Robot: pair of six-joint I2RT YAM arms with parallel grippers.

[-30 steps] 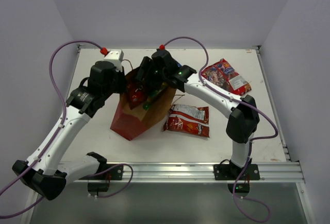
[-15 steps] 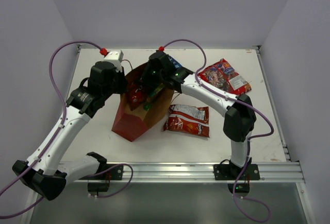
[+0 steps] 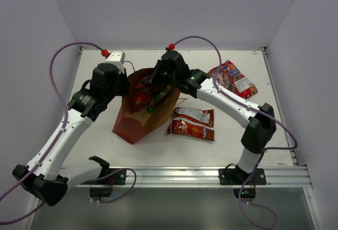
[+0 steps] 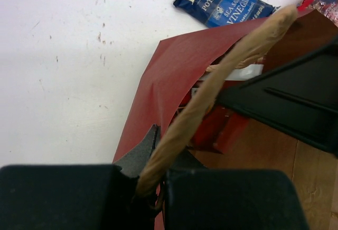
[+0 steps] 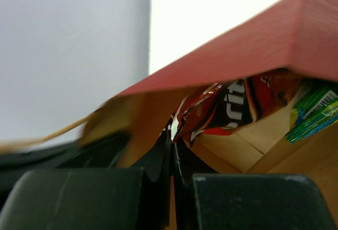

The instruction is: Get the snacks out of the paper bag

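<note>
I'm on the pull-out step: left gripper (image 4: 158,190) clamped on the paper bag's (image 3: 134,124) cord handle (image 4: 222,79), right gripper (image 5: 172,135) with jaws together, apparently pinching a corner of the red-and-silver chip bag (image 5: 227,108) just inside the mouth. Next I need a straight lift out to the tabletop (image 3: 237,135), leaving the green-yellow packet (image 5: 314,111) beside it.

The paper bag (image 3: 136,124) is matt red paper outside and brown kraft inside. Its cord handle (image 4: 210,98) is rough, twisted tan paper. The red packet (image 5: 222,108) inside the bag and the blue packet (image 4: 222,0) at one o'clock are glossy foil. The surface (image 4: 63,55) is matt white and speckled. The right fingers (image 5: 156,158) are matt black plastic.
</note>
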